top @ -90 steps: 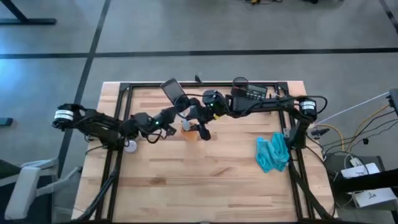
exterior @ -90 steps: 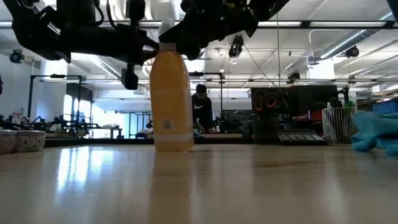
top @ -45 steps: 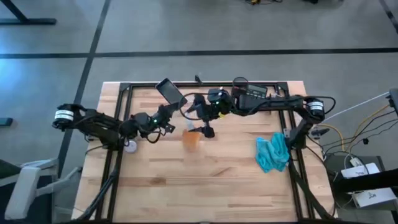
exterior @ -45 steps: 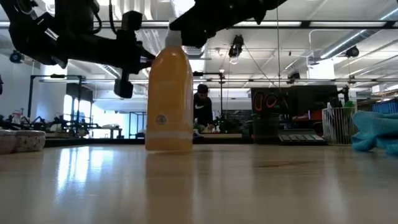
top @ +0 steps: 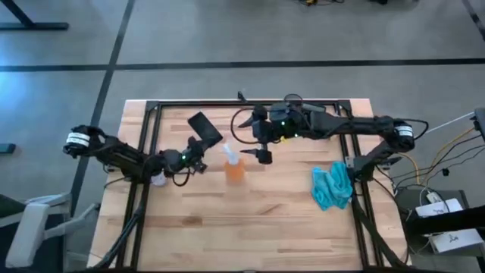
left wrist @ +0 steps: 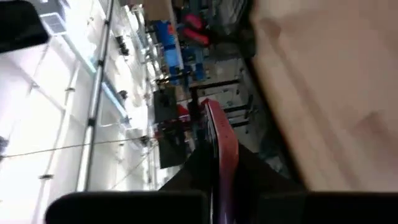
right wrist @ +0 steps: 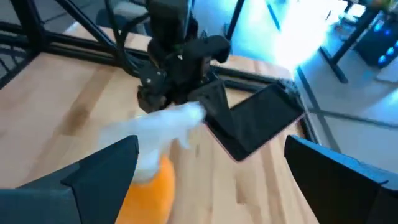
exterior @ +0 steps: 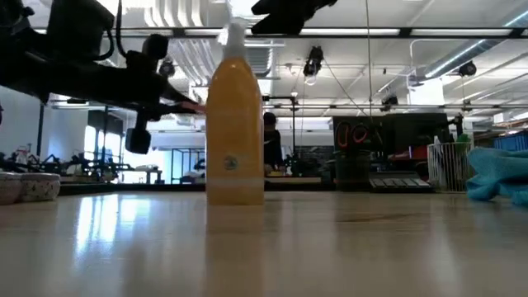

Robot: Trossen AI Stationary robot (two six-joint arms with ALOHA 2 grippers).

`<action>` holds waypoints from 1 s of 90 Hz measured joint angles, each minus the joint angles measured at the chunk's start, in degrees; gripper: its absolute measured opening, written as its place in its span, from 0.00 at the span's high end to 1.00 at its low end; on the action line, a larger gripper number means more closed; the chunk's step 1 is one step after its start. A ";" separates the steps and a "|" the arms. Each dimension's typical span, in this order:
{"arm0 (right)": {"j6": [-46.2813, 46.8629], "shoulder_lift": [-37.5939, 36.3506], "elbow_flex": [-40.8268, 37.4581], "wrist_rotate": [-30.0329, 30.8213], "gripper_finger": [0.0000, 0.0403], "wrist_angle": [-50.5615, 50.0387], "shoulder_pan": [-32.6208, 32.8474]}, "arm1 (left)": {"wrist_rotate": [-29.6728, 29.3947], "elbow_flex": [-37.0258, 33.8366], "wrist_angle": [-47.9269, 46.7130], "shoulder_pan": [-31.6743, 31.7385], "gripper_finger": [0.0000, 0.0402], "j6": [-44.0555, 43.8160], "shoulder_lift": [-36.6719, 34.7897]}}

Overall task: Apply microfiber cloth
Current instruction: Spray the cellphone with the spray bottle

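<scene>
Microfiber cloth point(top: 332, 187) crumpled near the table's point(top: 250, 227) right edge, untouched, well apart from both arms. Orange spray bottle point(top: 234, 164) upright mid-table, between cloth and left arm. Left end effector point(top: 198, 144) pinching the black phone-like slab point(top: 204, 128), held tilted above the wood. Right end effector point(right wrist: 211, 180) spread wide, hovering just beside the bottle's white nozzle.

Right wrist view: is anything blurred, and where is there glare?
Right wrist view: the spray bottle is smeared with blur, the phone sharper. Low view: bright ceiling lights leave the arms in silhouette. Left wrist view: bright washout on one side.
</scene>
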 joint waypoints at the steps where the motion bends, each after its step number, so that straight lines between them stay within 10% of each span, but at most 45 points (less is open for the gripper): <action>1: 0.13 0.00 -0.01 0.57 0.05 -0.29 0.27 | -0.30 -0.13 -0.53 -0.51 0.98 -0.53 0.00; 59: 32.30 2.01 -7.18 11.37 0.04 -7.85 16.59 | -13.66 0.22 -10.28 -30.99 0.98 -19.92 3.80; 90: 50.96 9.11 -8.95 15.34 0.04 -11.57 23.14 | -11.44 7.43 -10.24 -33.05 0.98 -20.09 16.70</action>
